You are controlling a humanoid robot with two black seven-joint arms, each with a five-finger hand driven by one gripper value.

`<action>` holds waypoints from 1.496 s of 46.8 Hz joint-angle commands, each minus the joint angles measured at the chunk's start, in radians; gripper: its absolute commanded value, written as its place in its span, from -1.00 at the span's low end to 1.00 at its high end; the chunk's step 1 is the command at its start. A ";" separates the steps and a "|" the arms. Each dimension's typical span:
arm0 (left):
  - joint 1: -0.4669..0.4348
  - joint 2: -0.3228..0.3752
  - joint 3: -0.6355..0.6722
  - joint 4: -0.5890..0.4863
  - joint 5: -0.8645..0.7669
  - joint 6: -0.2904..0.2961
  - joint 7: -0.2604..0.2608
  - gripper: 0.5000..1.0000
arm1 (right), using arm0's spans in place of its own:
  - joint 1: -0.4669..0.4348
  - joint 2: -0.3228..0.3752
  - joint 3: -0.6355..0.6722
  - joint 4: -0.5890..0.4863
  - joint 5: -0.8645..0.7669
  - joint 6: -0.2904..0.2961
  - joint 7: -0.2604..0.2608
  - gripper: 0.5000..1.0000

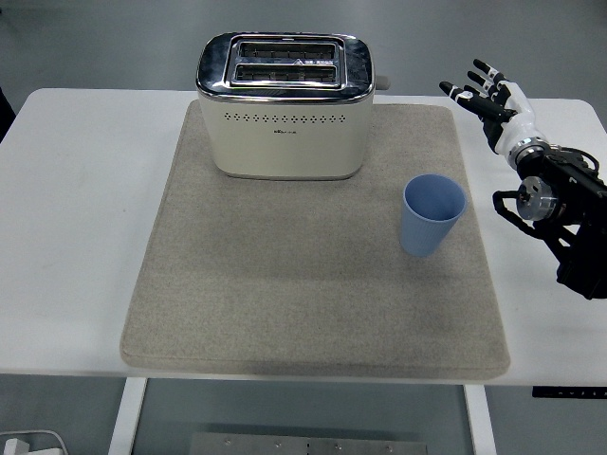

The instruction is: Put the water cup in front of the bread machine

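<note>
right hand (487,95) open, apart from cup (433,214)

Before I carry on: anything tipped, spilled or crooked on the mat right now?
Nothing stands out. The blue cup stands upright on the grey mat, right of the cream toaster, with no spill visible. The right hand hovers open beyond the mat's right edge, holding nothing.

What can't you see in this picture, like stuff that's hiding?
1. Head view: the far side of the toaster, hidden by its own body.
2. The bottom inside the blue cup, blocked by its near wall.
3. The small print on the toaster's front, too tiny to read.
4. Most of the right arm behind the right hand, cut off by the picture's right edge.
</note>
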 commanded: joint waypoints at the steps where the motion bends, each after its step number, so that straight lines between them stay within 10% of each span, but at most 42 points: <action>1: -0.002 0.000 0.008 0.008 0.005 0.001 -0.001 1.00 | 0.000 0.002 0.001 0.000 0.000 -0.001 0.000 0.74; 52: 0.011 0.000 0.008 0.010 0.003 0.001 -0.037 1.00 | 0.032 -0.040 -0.002 0.006 -0.004 -0.002 -0.003 0.73; 70: 0.011 0.000 0.008 0.008 0.003 0.001 -0.037 1.00 | 0.005 -0.170 -0.015 0.147 -0.004 0.035 0.000 0.73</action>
